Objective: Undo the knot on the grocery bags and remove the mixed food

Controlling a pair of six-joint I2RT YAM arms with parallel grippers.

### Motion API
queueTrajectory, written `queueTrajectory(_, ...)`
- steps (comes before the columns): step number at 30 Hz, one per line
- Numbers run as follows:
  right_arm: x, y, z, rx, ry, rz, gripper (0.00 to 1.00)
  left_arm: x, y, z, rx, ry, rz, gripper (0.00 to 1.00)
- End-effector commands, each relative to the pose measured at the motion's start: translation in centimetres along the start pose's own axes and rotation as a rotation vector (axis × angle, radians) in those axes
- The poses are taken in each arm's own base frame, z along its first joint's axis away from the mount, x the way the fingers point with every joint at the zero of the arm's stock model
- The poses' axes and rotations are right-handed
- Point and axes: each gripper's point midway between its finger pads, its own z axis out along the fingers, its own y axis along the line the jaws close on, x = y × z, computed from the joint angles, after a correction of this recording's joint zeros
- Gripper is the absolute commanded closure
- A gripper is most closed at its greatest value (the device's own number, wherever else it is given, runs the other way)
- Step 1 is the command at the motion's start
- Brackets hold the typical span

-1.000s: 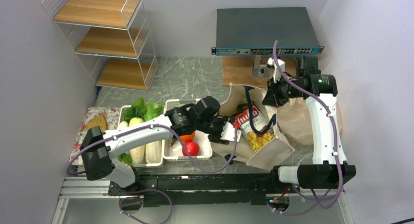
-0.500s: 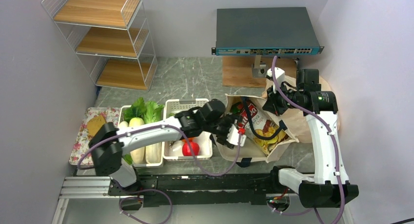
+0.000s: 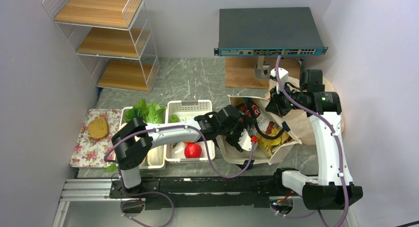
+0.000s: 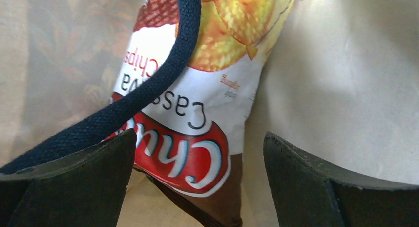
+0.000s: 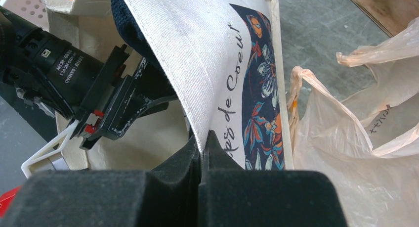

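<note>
Inside the canvas tote the left gripper has its jaws spread, with free room between them up to the snack packet. A navy strap crosses the packet's left side. The right gripper, pinched on the tote's rim, takes up the mouth's far-right corner, and the plastic bag crowds just beyond

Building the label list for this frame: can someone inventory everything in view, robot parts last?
canvas tote: 1, cream with navy straps and floral print, table centre-right
snack packet: 1, red and white, inside the tote
plastic bag: 1, peach-beige, right of the tote
baskets: 2, white, left of the tote
leafy greens: 1 bunch, green, left basket
apple: 1, red, right basket
bread slice: 1, brown, on the tray
floral tray: 1, table's left edge
wire shelf: 1, white with wooden boards, far left
network switch: 1, grey, far right
left end effector: black, open, inside the tote facing the packet
right end effector: black, shut on the tote's rim
</note>
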Motion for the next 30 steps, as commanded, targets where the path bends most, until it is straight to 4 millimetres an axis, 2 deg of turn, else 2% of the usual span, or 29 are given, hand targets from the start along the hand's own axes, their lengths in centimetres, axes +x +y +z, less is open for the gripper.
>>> queueTrajectory(1,-1.8,0.8,-0.6,-0.024,-0.07,-0.023,1.0,-1.4,2.8,0.3,-0.108,-0.061,0.097,0.01)
queueTrajectory(4,-2.2,0.8,-0.6,-0.033,-0.082,-0.016,1.0,-1.0,2.3,1.9,-0.08,-0.063,0.109,0.01)
queueTrajectory(9,-2.5,0.5,-0.4,-0.03,-0.081,-0.014,1.0,1.1,0.6,4.5,-0.018,-0.019,0.132,0.08)
queueTrajectory(10,-2.5,0.4,-0.4,-0.027,-0.081,-0.015,1.0,1.5,0.5,4.9,-0.014,-0.011,0.132,0.11)
queueTrajectory(12,-2.4,0.2,-0.2,-0.02,-0.079,-0.016,1.0,1.8,0.5,5.0,-0.008,-0.005,0.125,0.3)
queueTrajectory(13,-2.4,0.1,-0.2,-0.014,-0.077,-0.017,1.0,1.4,1.0,4.5,-0.017,-0.014,0.114,0.43)
queueTrajectory(15,-2.2,-0.3,-0.1,0.004,-0.07,-0.024,1.0,-0.3,2.3,3.0,-0.04,-0.057,0.089,0.76)
queueTrajectory(17,-2.2,-0.6,-0.1,0.019,-0.07,-0.028,1.0,-2.8,4.1,0.6,-0.073,-0.119,0.046,0.98)
queueTrajectory(19,-2.3,-1.0,-0.1,0.04,-0.072,-0.033,1.0,-5.2,5.1,-2.2,-0.067,-0.182,0.0,1.0)
queueTrajectory(22,-2.7,-2.0,-0.2,0.088,-0.082,-0.036,1.0,-8.7,5.6,-6.2,0.005,-0.252,-0.006,1.0)
queueTrajectory(25,-3.2,-2.7,-0.3,0.128,-0.099,-0.042,1.0,-10.9,5.8,-9.7,0.078,-0.265,0.029,1.0)
queueTrajectory(27,-3.4,-3.2,-0.5,0.149,-0.114,-0.046,1.0,-11.6,6.5,-11.5,0.088,-0.242,0.053,1.0)
queueTrajectory(30,-3.6,-3.3,-0.9,0.163,-0.136,-0.061,1.0,-11.5,7.8,-13.9,0.073,-0.167,0.101,1.0)
